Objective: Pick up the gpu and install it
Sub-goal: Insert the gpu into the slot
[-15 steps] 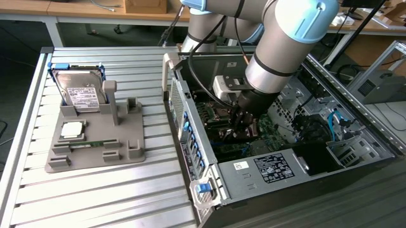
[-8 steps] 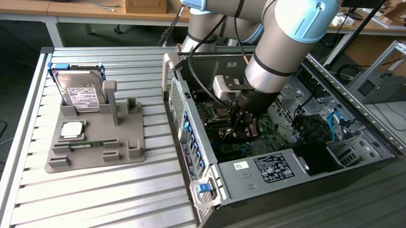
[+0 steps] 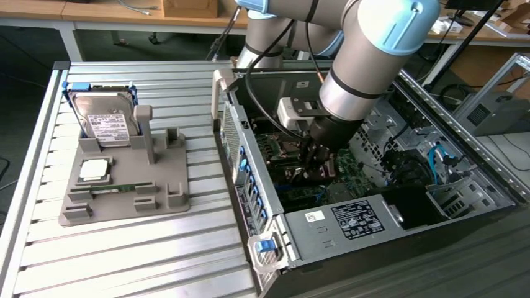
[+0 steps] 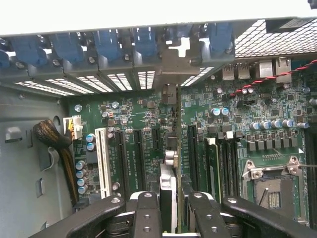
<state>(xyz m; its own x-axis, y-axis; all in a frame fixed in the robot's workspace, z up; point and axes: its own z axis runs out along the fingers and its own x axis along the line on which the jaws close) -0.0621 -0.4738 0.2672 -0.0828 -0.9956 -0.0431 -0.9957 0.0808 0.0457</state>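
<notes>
claw (image 4: 168, 210) at lower centre of the wrist view pinched the gpu (image 4: 168, 148) edge-on, card stood over the green motherboard (image 4: 133, 124) slots inside the computer case (image 3: 348, 223)

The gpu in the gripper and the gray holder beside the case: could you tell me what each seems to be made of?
The gpu, seen edge-on between the gripper's fingers, looks like thin circuit board with a bare, dull silver metal end bracket by the case's rear slots. The gray holder looks like matte molded or printed plastic: uniform gray with no shine, though painted metal cannot be ruled out.
</notes>
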